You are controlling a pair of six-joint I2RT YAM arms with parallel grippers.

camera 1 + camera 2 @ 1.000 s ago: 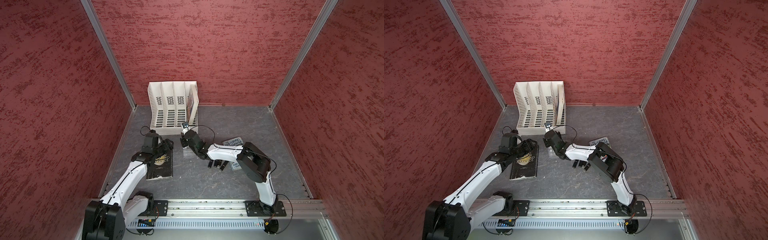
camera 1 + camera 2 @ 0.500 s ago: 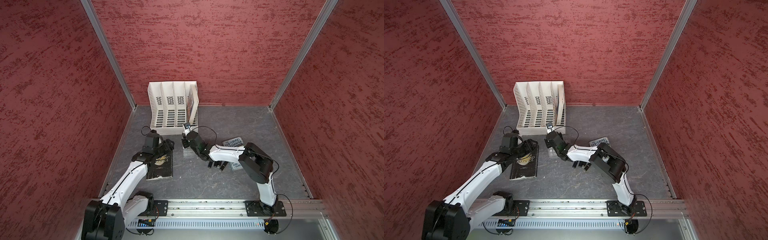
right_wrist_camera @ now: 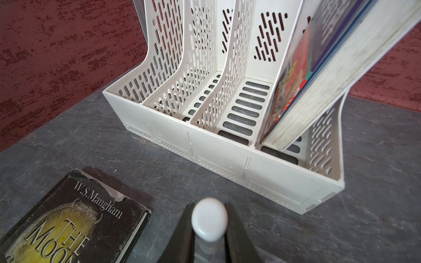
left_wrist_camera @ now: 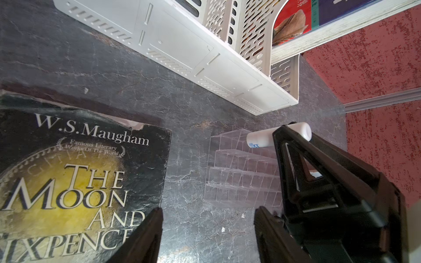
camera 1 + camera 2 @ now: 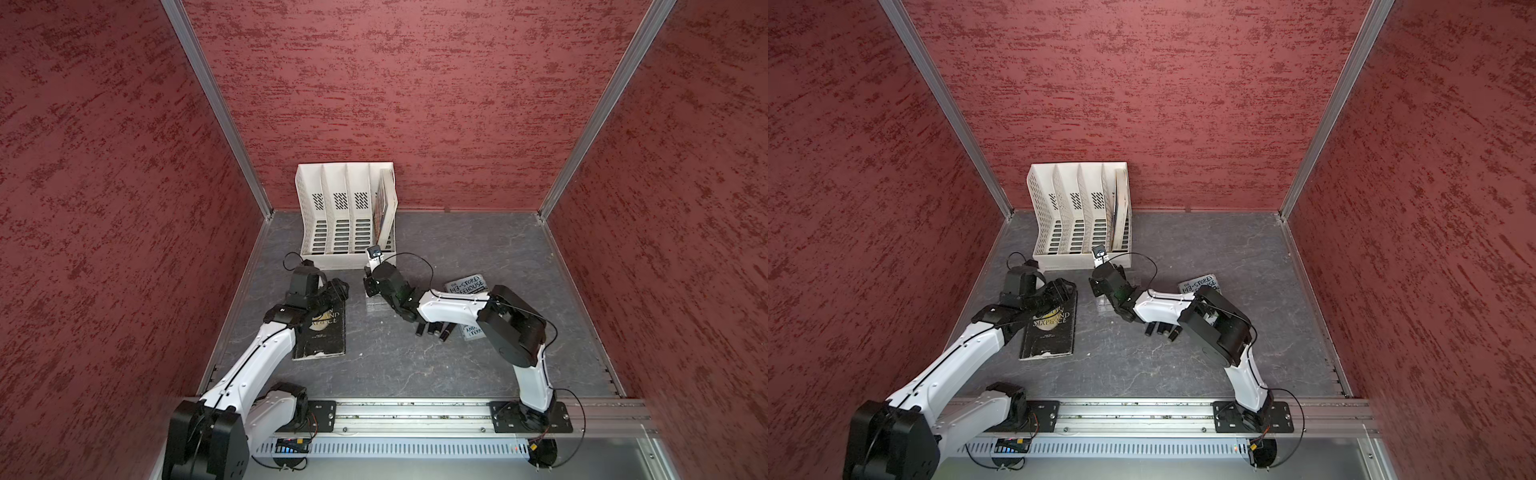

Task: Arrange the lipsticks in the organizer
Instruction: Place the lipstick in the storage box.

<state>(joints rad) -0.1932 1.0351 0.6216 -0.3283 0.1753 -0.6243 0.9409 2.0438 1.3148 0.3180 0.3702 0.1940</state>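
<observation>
Bare floor (image 5: 395, 365) between book (image 5: 322, 336) and organizer (image 4: 239, 175); file rack (image 5: 332, 262) close behind, red wall beyond.

Red textured walls (image 5: 415, 83), grey, perhaps stone, floor (image 5: 469, 249)

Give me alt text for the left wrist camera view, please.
The right gripper holds a white lipstick at the tallest step of the clear stepped organizer. The left gripper is open; a worn paperback, The Moon and Sixpence, lies beside the organizer, a white file rack behind.
</observation>
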